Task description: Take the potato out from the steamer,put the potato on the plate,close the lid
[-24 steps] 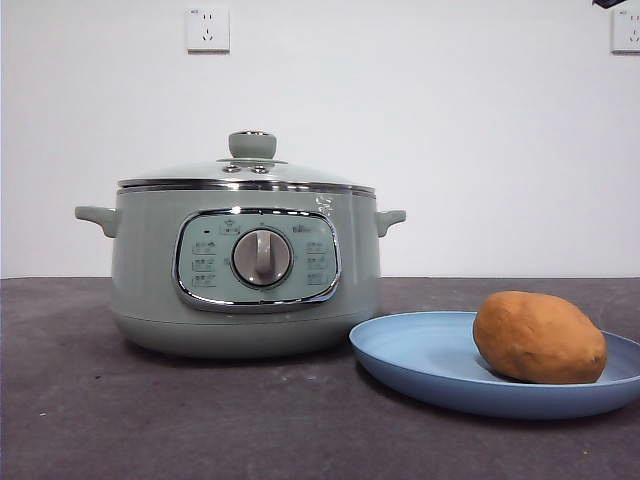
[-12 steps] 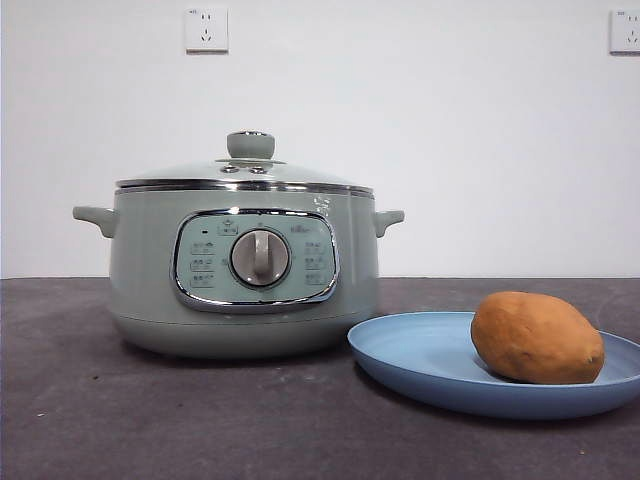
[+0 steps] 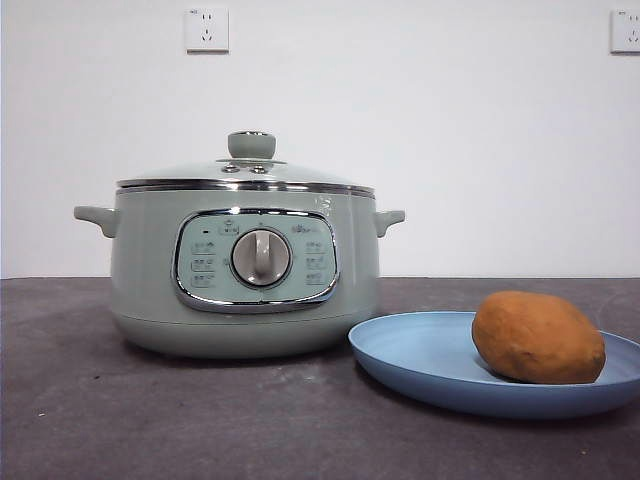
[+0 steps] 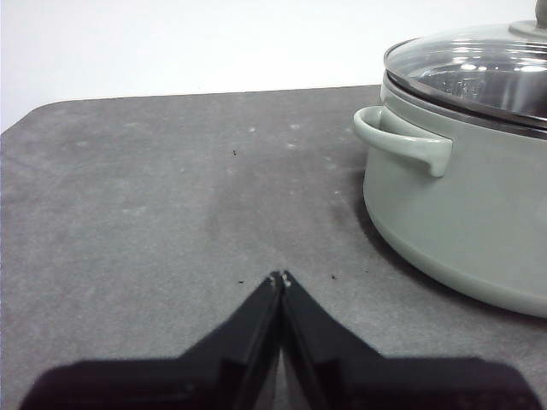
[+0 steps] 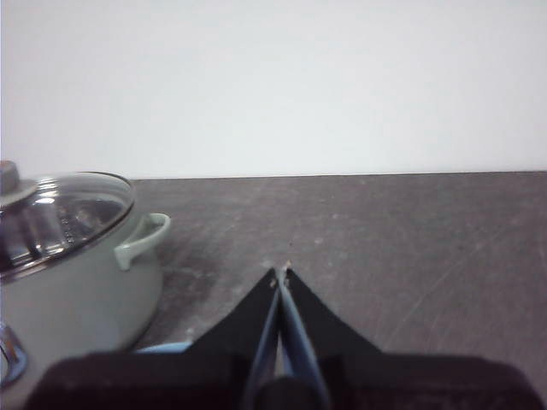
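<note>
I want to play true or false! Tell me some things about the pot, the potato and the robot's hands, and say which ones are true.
1. The potato lies on the blue plate. True.
2. The lid is off the steamer. False: the glass lid sits on top of the steamer.
3. The left end effector is holding the lid's knob. False: it is shut on nothing, above the bare table beside the steamer.
4. The right end effector is shut and holds nothing. True.
5. The plate stands to the left of the steamer in the front view. False: it stands to the right.
</note>
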{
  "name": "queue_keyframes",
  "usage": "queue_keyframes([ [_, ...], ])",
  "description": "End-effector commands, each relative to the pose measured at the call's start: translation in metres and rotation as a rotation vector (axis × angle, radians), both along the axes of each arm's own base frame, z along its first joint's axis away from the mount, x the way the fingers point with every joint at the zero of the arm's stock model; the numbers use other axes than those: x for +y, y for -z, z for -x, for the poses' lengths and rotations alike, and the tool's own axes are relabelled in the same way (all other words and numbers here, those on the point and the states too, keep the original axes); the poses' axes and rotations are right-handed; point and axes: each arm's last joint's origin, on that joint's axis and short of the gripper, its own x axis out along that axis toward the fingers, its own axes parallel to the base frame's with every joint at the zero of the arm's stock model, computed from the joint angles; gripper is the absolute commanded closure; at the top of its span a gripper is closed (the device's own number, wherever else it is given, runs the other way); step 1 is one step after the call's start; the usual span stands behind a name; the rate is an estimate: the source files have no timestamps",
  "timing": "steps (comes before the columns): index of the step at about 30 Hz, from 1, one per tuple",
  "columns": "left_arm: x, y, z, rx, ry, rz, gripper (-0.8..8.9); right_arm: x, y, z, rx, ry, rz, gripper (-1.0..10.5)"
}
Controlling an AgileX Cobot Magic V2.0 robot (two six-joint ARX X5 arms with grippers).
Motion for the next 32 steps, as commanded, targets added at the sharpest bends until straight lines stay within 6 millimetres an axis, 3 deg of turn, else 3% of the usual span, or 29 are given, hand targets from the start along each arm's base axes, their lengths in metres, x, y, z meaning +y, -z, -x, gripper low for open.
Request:
queue_keyframes([
  [1,0.000,0.005,-0.001,0.012,-0.004,0.005,8.17,0.000,0.017,-0.001,0.011,0.007,-0.039,9.5],
  [8,0.000,0.005,-0.001,0.012,-0.004,0.005,8.17,0.000,0.044,-0.003,0.057,0.006,-0.035,9.5],
  [16,0.000,0.005,-0.001,0.012,-0.005,0.005,8.17,-0.001,0.057,-0.001,0.183,0.027,-0.010,9.5],
  [32,0.000,0.005,-0.001,0.012,-0.005,0.005,8.17,-0.001,0.056,-0.002,0.186,0.033,-0.056,9.5],
])
